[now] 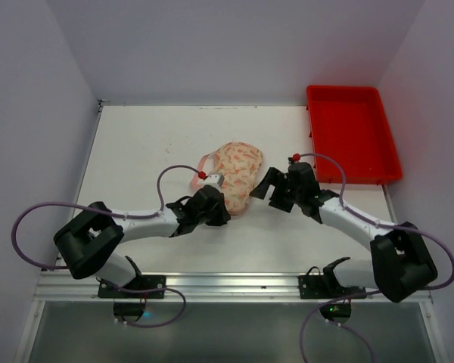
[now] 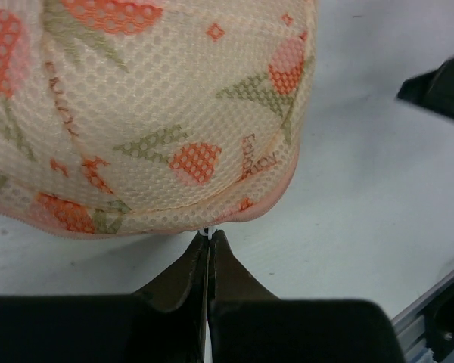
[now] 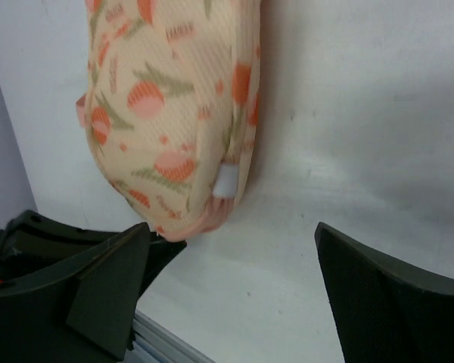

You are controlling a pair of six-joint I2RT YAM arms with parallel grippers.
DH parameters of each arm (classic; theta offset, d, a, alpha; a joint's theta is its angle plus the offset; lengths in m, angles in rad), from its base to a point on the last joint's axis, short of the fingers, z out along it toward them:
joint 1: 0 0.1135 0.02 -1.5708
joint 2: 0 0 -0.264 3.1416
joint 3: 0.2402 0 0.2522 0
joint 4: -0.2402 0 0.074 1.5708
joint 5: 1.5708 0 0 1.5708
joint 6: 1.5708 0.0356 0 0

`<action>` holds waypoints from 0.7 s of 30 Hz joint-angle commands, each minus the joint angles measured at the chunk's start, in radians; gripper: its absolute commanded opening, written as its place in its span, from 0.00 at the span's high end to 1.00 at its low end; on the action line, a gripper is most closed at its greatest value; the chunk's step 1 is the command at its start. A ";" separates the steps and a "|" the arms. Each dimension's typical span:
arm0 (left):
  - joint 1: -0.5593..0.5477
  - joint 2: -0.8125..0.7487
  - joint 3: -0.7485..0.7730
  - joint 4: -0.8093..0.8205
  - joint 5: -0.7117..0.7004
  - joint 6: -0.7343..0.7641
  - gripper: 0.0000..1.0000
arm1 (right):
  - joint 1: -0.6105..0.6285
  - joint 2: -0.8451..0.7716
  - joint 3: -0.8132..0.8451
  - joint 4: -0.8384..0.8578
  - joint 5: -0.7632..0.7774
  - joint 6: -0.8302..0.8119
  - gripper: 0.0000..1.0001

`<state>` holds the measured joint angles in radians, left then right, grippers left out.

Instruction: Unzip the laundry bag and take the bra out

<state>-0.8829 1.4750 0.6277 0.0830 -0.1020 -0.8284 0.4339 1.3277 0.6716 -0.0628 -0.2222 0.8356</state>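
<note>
The laundry bag lies closed near the table's middle, cream-peach mesh with orange print and pink trim. It fills the top of the left wrist view and shows in the right wrist view. My left gripper is at the bag's near end, shut on the small white zipper pull at the pink edge. My right gripper is open and empty just right of the bag's near end, not touching it. A white tab sits on the bag's seam. The bra is hidden.
A red tray stands at the back right. The bag's pink loop strap lies to its left. White walls close in the table on three sides. A metal rail runs along the near edge.
</note>
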 commanded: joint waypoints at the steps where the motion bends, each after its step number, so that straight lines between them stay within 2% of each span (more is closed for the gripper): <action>1: -0.022 0.037 0.088 0.106 0.051 -0.014 1.00 | 0.101 -0.100 -0.104 0.146 0.104 0.212 0.07; 5: -0.042 0.051 0.093 0.118 0.061 -0.020 1.00 | 0.164 -0.111 -0.139 0.196 0.170 0.331 0.04; 10: -0.051 0.033 0.079 0.110 0.047 -0.012 1.00 | 0.184 -0.039 -0.133 0.274 0.187 0.379 0.04; 21: -0.053 0.005 0.067 0.112 0.030 -0.014 1.00 | 0.247 0.102 -0.147 0.392 0.138 0.497 0.13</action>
<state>-0.9302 1.5162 0.6918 0.1493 -0.0605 -0.8307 0.6708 1.4212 0.5323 0.2363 -0.0975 1.2694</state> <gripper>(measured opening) 0.008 0.879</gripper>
